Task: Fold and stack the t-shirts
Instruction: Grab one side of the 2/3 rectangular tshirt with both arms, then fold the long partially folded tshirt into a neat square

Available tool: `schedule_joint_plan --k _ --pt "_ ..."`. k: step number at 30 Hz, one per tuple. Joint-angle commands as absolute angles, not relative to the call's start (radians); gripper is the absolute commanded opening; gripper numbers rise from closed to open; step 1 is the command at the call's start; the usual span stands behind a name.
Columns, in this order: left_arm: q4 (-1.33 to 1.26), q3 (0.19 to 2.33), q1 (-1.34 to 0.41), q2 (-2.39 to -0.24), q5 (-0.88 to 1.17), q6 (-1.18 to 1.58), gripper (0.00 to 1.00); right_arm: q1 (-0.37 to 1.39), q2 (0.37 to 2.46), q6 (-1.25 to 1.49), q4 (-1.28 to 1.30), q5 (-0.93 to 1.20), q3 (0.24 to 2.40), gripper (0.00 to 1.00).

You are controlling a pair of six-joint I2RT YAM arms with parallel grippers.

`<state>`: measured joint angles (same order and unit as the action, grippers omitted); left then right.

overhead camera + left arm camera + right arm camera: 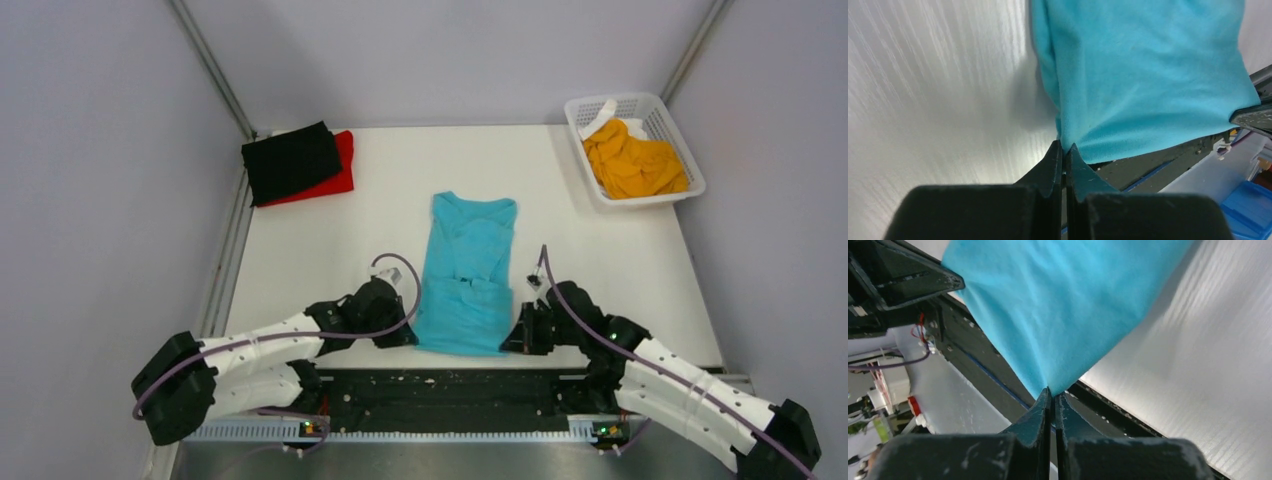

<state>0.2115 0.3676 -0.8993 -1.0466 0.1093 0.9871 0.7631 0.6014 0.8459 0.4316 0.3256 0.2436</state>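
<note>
The turquoise-blue t-shirt [468, 270] lies lengthwise in the middle of the table, sleeves folded in. My left gripper [410, 335] is shut on its near left corner [1068, 135]. My right gripper [512, 340] is shut on its near right corner [1048, 375]. Both hold the hem at the table's near edge. A folded black t-shirt [290, 160] lies on a folded red t-shirt [340, 172] at the far left. The orange-yellow t-shirt [635, 160] is crumpled in the basket.
The white mesh basket [590, 112] stands at the far right corner with a white cloth in it beside the orange shirt. A black strip [450, 385] runs along the table's near edge between the arm bases. Walls enclose the table on three sides.
</note>
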Motion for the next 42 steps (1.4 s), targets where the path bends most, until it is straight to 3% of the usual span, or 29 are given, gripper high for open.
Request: schedule_joint_plan --k 1,8,18,28,42 --pt "0.326 0.535 -0.899 -0.992 -0.065 0.892 0.00 0.769 0.655 0.744 0.522 0.187 0.445 0.00" --pt "0.241 0.710 -0.849 -1.046 -0.226 0.816 0.00 0.716 0.788 0.666 0.479 -0.070 0.638 0.00" --pt "0.234 1.000 -0.637 -1.294 -0.157 0.754 0.00 0.396 0.961 0.609 0.197 0.301 0.717 0.00" --pt "0.248 1.199 -0.566 -1.460 -0.141 0.669 0.00 0.273 1.163 0.555 0.147 0.402 0.863 0.00" --pt "0.290 1.438 -0.485 -1.783 -0.102 0.610 0.00 0.175 1.394 0.546 0.046 0.433 0.910 0.00"
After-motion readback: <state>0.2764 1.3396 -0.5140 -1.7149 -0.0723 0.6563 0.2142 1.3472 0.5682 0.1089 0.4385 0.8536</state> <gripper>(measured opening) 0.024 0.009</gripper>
